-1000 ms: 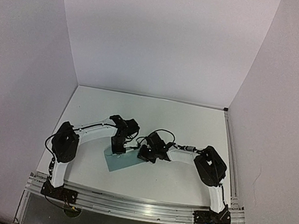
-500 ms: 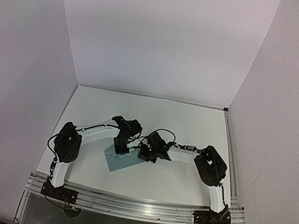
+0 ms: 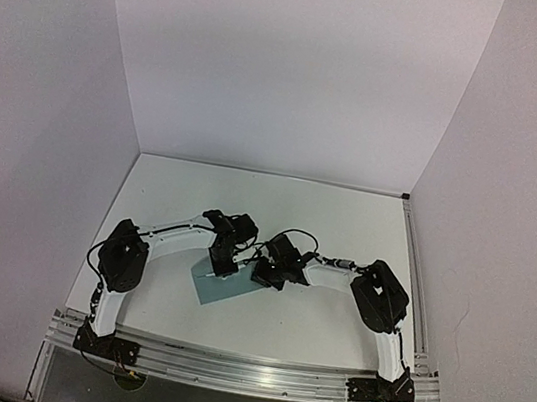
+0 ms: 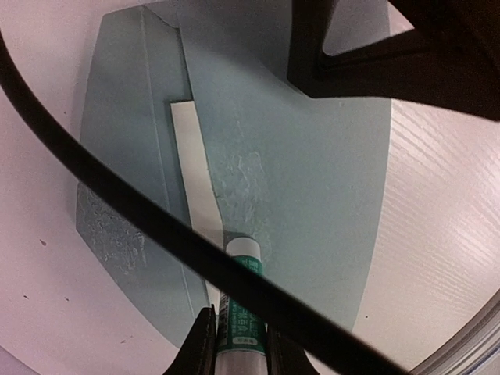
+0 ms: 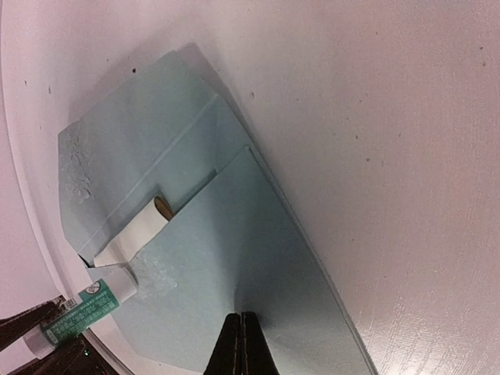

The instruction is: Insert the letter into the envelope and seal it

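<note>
Glue stick (image 4: pixel 238 312) — snug between left fingers (image 4: pixel 199 351)

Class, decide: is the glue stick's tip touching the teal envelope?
Touching. The left wrist view shows the glue stick with its white tip pressed onto the envelope, no gap.

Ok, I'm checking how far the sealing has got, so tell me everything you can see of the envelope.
The envelope is teal matte paper, lying on the white table with its flap open. A pale strip sticks out of the pocket mouth. Rough, glue-like patches mark flap and body. The glue stick held by the left gripper touches it near the mouth; the right gripper, fingers together, rests on its body.
</note>
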Controlling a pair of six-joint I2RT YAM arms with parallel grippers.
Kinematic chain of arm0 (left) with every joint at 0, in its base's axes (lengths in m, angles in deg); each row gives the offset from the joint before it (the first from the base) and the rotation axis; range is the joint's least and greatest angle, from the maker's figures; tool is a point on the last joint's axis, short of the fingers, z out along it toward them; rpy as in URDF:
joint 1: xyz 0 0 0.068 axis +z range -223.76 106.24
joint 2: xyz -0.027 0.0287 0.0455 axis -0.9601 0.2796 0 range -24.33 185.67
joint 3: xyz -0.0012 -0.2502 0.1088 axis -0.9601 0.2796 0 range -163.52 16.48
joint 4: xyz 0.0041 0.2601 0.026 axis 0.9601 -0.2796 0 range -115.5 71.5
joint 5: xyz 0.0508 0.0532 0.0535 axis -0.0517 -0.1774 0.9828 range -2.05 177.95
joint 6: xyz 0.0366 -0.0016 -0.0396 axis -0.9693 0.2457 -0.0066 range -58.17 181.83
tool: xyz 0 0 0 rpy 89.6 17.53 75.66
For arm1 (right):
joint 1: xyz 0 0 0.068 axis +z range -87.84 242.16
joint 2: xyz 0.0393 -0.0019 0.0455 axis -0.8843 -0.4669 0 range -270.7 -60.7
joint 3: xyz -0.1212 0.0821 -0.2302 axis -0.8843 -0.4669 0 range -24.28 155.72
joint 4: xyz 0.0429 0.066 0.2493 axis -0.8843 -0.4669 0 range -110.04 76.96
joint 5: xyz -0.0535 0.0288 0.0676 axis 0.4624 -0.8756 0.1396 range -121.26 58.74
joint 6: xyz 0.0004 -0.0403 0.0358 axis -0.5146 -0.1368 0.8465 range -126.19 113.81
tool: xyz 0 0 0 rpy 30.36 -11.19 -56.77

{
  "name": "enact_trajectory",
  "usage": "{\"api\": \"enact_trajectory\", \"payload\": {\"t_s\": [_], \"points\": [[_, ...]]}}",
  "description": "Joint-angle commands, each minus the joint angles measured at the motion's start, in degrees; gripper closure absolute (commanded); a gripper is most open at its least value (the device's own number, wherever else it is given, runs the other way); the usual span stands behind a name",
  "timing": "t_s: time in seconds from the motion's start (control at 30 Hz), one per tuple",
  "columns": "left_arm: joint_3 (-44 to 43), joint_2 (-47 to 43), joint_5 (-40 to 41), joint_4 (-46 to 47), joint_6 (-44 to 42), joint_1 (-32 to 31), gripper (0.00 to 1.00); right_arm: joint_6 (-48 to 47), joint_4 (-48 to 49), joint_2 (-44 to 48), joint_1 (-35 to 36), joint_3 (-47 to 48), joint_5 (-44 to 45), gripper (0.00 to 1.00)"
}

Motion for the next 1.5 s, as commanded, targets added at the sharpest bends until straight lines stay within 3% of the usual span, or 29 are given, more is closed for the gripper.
{"api": "enact_trajectory", "payload": {"t_s": [0.0,0.37,0.67,0.97,1.13,1.27,1.37,1.47], "points": [[-0.5,2.1,-4.4,12.3,4.0,-1.4,1.0,-0.9,-2.4,-3.0,1.5,0.5,0.1,1.0],[-0.7,4.1,-2.9,13.8,2.3,-1.3,1.0,-0.9,-2.4,-2.3,1.5,-0.5,0.5,1.0],[-3.0,0.7,-0.9,6.9,-0.4,1.8,1.0,-0.8,-2.3,-0.4,1.5,-1.1,1.1,1.0],[-10.8,-6.7,-14.5,-1.7,0.4,7.9,1.0,-1.8,-2.3,4.8,0.4,4.8,0.5,0.95],[-10.3,-11.8,-20.1,0.4,3.0,13.2,1.0,-0.8,-2.4,9.3,-1.0,5.3,0.8,0.83],[-6.2,-18.1,-26.8,5.6,6.8,17.0,1.0,-1.6,-2.4,12.3,-1.7,5.8,0.7,0.56],[1.4,-24.6,-32.8,15.0,12.1,20.0,1.0,-2.5,-2.3,13.3,-1.7,8.4,-1.5,0.34],[11.6,-34.3,-34.3,30.8,15.4,21.0,1.0,0.5,1.5,14.1,-1.7,10.3,-3.6,0.3]]}}
